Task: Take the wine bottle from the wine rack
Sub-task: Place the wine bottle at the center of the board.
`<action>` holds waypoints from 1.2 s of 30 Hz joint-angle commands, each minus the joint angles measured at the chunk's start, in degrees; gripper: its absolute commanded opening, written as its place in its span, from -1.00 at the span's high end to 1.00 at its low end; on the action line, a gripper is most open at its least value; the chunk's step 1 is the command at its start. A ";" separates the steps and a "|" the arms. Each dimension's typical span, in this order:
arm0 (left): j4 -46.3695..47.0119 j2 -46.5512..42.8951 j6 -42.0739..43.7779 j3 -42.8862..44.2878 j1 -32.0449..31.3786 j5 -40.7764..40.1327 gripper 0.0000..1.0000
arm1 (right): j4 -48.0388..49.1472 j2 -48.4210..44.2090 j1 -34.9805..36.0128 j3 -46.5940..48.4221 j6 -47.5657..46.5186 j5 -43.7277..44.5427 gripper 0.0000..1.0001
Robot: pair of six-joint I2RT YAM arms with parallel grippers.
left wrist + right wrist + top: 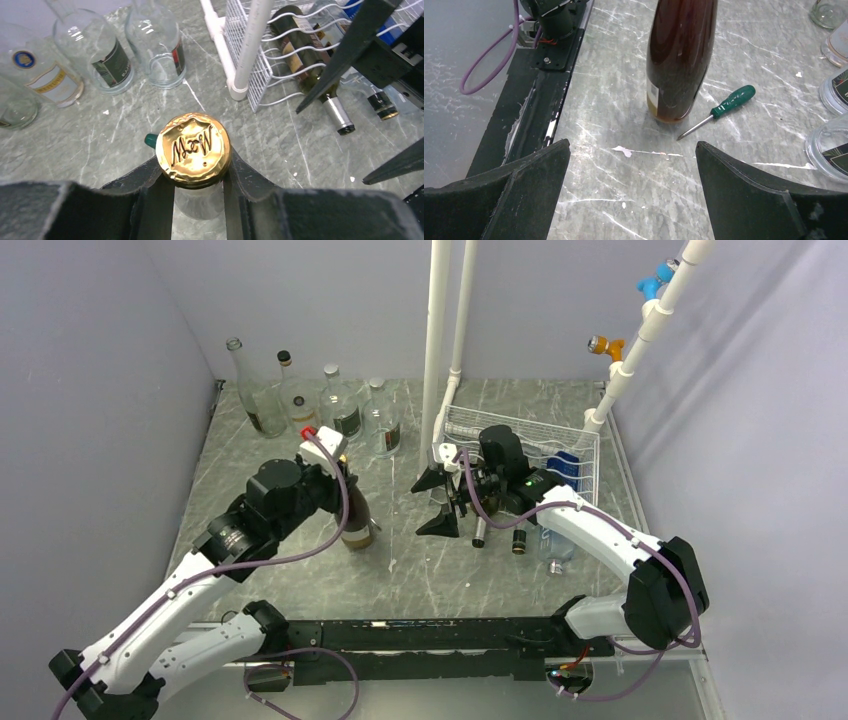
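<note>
The wine bottle (pixel 357 520) (pixel 193 149) (pixel 681 55) is seen held upright, long axis vertical, gold-foiled top up and base down just above the grey marbled table (pixel 420 570). It is out of the wine rack (pixel 520 425) (pixel 262 80), held left of the table's centre at about 8 o'clock from the rack in the top view. Its glass is dark amber, with a small label patch near the base.

The neck is pinched just under the foil top by the left gripper (pixel 325 465) (pixel 195 180), one finger pressed in on each side. A green-handled screwdriver (pixel 724 107) (pixel 150 140) is laid flat at about 4 o'clock from the bottle's base in the right wrist view, tip towards the base and just beside it.

The right gripper (pixel 437 502) (pixel 631 190) is held spread wide with nothing between the fingers, at 3 o'clock from the bottle, just in front of the rack. A dark bottle (pixel 305 65) is laid on its side in the rack, neck out over the front edge. Clear bottles (pixel 300 400) (pixel 107 55) are stood upright at 12 o'clock from the held bottle, near the back wall.
</note>
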 commanded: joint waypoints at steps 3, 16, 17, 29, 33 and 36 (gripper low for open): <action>15.93 -1.86 1.18 8.53 4.77 2.14 1.00 | 2.27 0.03 -0.27 -0.10 -1.18 -0.87 -0.99; 16.74 2.81 -1.75 12.82 20.44 12.19 1.00 | 2.03 0.24 -0.27 -0.09 -1.49 -1.03 -0.99; 17.06 3.23 -2.17 13.20 21.68 12.88 1.00 | 1.92 0.37 -0.27 -0.07 -1.55 -1.04 -0.99; 21.16 9.96 -3.49 16.44 31.24 16.56 1.00 | 1.56 0.41 -0.27 -0.01 -1.94 -1.26 -0.99; 22.38 11.80 -2.90 17.13 32.22 16.23 1.00 | 1.27 0.48 -0.35 0.08 -2.24 -1.31 -0.99; 22.43 13.02 -1.49 17.40 32.41 15.31 1.00 | 1.28 0.62 -0.35 0.08 -2.28 -1.31 -0.99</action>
